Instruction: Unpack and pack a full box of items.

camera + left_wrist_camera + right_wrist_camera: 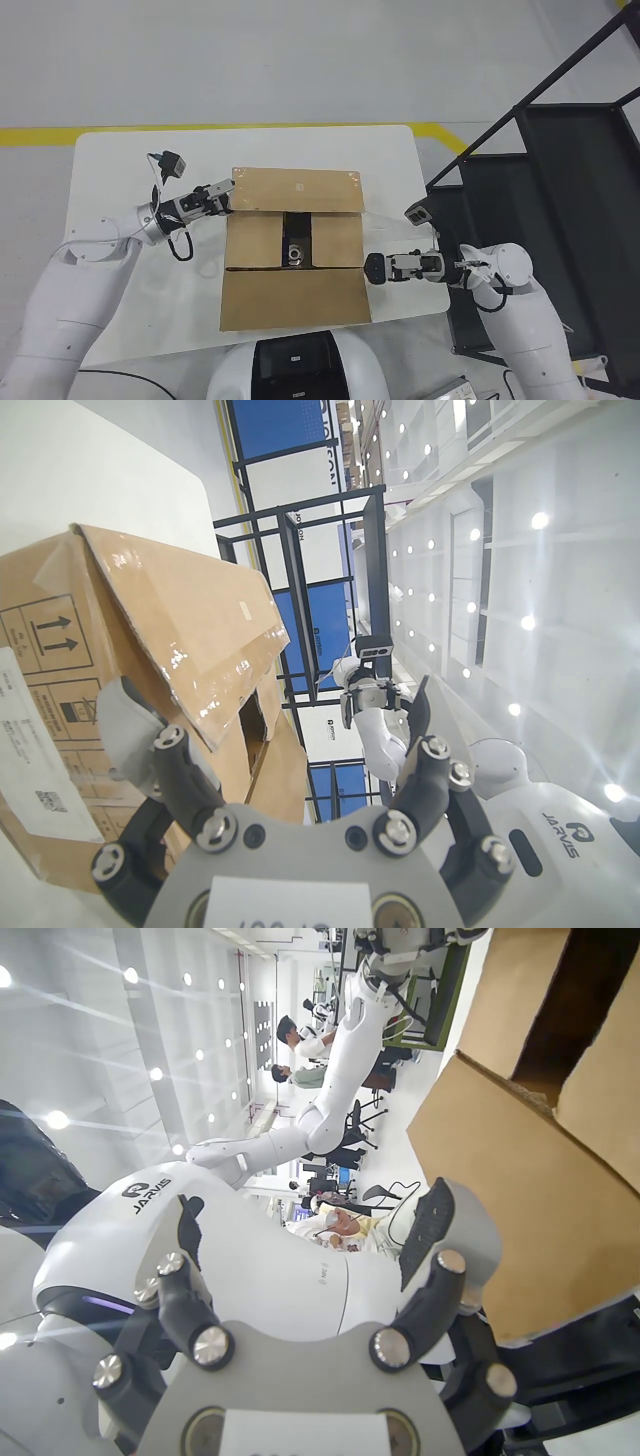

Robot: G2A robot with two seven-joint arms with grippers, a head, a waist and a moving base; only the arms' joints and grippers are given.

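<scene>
Left gripper is hanging spread, seemingly touching the box at the left end of its far flap; right gripper is hovering spread beside its right wall. Box is sitting mid-surface on the table: stiff, probably heavy; hold walls, not flaps.

the scene is bright and evenly lit from overhead. the white table looks almost flat in tone, with only faint, soft shadows beside the box; the open slot in the box top is dark inside. in both wrist views, rows of ceiling lamps burn out to white spots, and in the right wrist view they throw star-like streaks. clear tape on a box flap gives off small glints. the straight bars of the black rack bow in the left wrist view.
</scene>
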